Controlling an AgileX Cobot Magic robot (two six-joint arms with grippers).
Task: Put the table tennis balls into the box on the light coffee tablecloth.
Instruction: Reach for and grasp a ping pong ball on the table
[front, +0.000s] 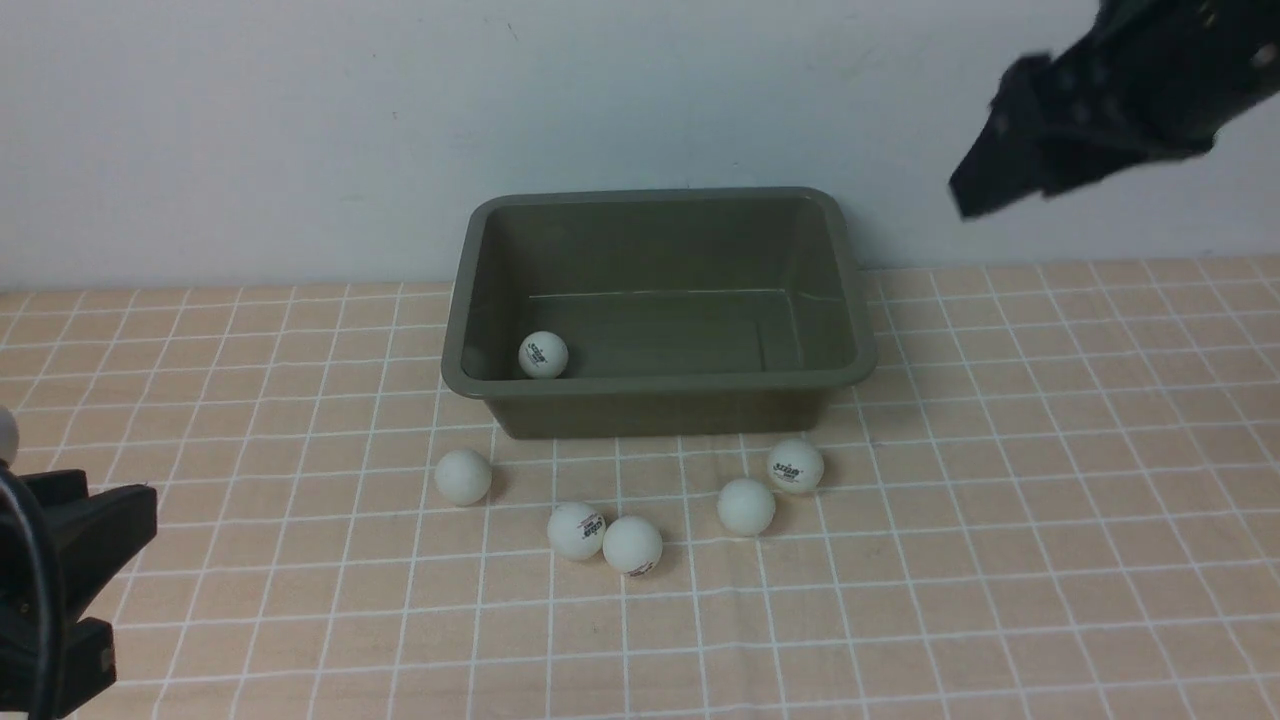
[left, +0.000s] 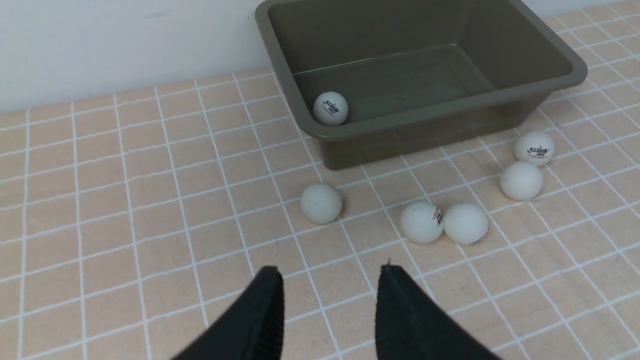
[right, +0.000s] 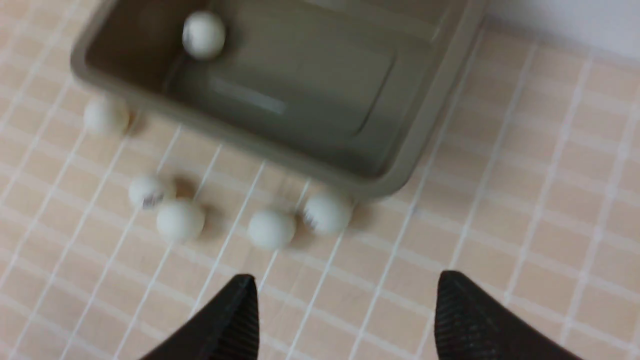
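Box (front: 660, 385) holds one ball (front: 543, 355) | five balls (front: 463, 476) on tablecloth (front: 1000, 500) | left, right jaws apart, empty

**Soft, Even Light; One View Smeared**

Diffuse light falls evenly on the light coffee tablecloth (front: 1000, 500), with no glare. The table tennis balls (front: 575, 530) throw small, faint shadows, and the box (left: 440, 108) is dimmer inside. Ahead of the jaws of the left gripper (left: 330, 269) everything is crisp, with the printed logos legible. Beyond the jaws of the right gripper (right: 346, 276) the grid lines and balls are smeared and soft, though the jaws' ribbed faces look sharper.
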